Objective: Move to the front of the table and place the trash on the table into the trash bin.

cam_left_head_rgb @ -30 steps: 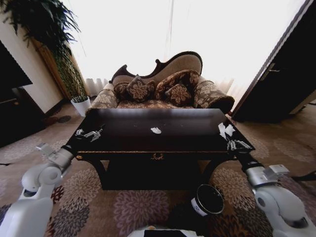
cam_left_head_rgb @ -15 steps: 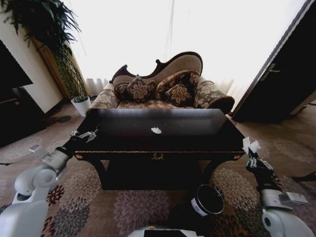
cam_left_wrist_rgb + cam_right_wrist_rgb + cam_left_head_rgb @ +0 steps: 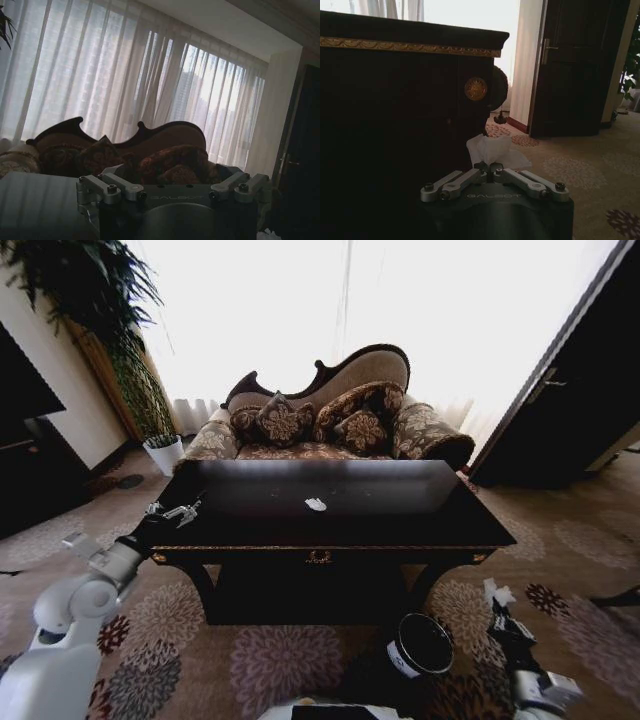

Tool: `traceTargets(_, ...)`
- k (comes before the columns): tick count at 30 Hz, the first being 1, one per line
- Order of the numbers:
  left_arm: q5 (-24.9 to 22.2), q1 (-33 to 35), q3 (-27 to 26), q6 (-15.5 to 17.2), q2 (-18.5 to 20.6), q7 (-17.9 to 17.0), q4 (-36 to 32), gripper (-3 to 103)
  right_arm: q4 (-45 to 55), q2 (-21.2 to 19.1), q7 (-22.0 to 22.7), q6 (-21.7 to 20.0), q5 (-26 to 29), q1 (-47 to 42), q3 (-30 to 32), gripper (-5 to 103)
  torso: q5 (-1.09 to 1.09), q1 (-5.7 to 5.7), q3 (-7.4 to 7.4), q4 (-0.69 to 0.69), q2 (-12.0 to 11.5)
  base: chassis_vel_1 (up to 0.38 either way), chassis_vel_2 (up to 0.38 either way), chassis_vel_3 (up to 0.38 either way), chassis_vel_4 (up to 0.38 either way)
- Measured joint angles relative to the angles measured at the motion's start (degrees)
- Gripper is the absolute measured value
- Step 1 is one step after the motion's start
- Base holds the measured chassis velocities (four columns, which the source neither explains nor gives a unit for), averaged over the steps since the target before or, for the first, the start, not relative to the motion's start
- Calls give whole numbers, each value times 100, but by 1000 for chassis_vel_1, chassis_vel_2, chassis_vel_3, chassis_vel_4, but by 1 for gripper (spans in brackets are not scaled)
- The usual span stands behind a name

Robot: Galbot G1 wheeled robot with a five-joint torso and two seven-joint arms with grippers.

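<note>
The table (image 3: 400,530) with its glossy black top stands straight ahead. One white crumpled bit of trash (image 3: 316,504) lies near the middle of the top. My right gripper (image 3: 497,602) is low, beside the table's front right leg and to the right of the black trash bin (image 3: 422,643) on the carpet. It is shut on a white crumpled paper (image 3: 496,150), which sticks up from the pinched fingers against the table's dark side (image 3: 395,100). My left gripper (image 3: 172,511) hovers open over the table's left edge, with nothing in it.
An ornate sofa (image 3: 330,420) with patterned cushions stands behind the table. A tall potted plant (image 3: 120,350) and a dark cabinet (image 3: 25,440) are on the left. A dark door (image 3: 580,390) is on the right. Patterned carpet (image 3: 250,660) surrounds the table.
My right gripper has come off the table's right edge with the white paper and dropped to beside the bin. The left gripper has barely moved.
</note>
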Motion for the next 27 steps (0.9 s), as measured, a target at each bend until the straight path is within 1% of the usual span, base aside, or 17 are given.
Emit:
traceTargets(4, -5, -32, 17, -1, -4, 2, 4, 100, -976, 18, -84, 38, -132, 327, -256, 1, 1, 0, 0, 0, 0, 0, 0, 0, 0)
traceTargets(5, -5, -32, 17, -1, -4, 2, 4, 100, -976, 18, -84, 38, -132, 327, -256, 1, 1, 0, 0, 0, 0, 0, 0, 0, 0)
traceTargets(8, -19, -23, -2, -1, -9, 2, -17, 100, -1613, 44, -187, 89, -179, 606, -447, 1, 0, 0, 0, 0, -1, 0, 0, 0, 0)
traceTargets(10, -26, -15, -15, -1, -9, 2, -23, 100, -1700, 54, -199, 97, -200, 647, -474, 1, 0, 0, 0, 0, -1, 0, 0, 0, 0)
traceTargets(13, -68, 28, -92, -1, 12, 2, -55, 100, -2155, 101, -237, 107, -292, 888, -625, 1, 0, 0, 0, 1, -1, 0, 0, 0, 0)
traceTargets(19, -98, 82, -145, 1, 31, 1, -97, 100, -2566, 148, -270, 154, -321, 1160, -744, 1, 0, 0, 0, 0, -1, 0, 0, 0, 0)
traceTargets(27, -118, 193, -245, 3, 84, 1, -129, 100, -3311, 180, -296, 360, -393, 1586, -895, 1, 0, 0, 0, 0, -1, 0, 0, 0, 0)
